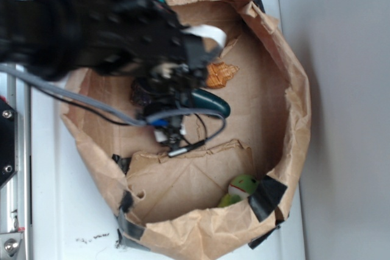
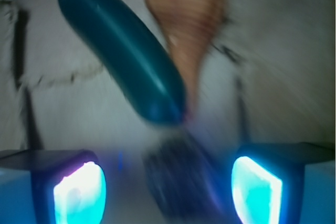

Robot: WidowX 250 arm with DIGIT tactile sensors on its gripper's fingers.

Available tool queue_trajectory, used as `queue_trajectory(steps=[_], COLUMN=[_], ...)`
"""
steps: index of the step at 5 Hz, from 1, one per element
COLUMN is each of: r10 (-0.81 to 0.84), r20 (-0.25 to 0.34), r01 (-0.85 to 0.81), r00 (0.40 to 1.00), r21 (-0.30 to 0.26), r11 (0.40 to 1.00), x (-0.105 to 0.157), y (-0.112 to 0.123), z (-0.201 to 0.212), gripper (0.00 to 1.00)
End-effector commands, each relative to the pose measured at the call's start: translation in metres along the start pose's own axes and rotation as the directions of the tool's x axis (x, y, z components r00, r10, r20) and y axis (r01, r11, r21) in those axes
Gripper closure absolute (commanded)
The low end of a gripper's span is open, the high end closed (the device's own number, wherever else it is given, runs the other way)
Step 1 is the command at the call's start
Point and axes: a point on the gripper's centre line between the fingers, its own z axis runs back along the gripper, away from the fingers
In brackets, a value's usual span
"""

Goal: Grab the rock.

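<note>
Low centre of the wrist view, the rock (image 2: 181, 182) sits blurred between the 2 spread, empty fingers (image 2: 80, 192). Drop straight, then squeeze, clear of the green oblong (image 2: 123, 51) above.

Checked both views, I couldn't read any text, label, brand or number. The paper bag (image 1: 286, 95) was plain brown, with no print showing. Small dark marks on the white table (image 1: 91, 237) near the bottom edge were too tiny to tell as writing.
</note>
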Motion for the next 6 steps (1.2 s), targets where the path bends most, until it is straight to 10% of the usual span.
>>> queue_trajectory(steps=[1, 5, 6], r10=[-0.018, -0.081, -0.067], r20=[0.043, -0.034, -0.025], r01=[0.017, 0.084, 0.07], r00=[0.999, 0.996, 0.997], r21=[0.023, 0.106, 0.103], r11=[1.0, 0.991, 0.992], x=[0.002, 0.009, 0.004], y=[0.016, -0.008, -0.008], z=[0.001, -0.049, -0.047], gripper=[0.0, 0.0, 1.0])
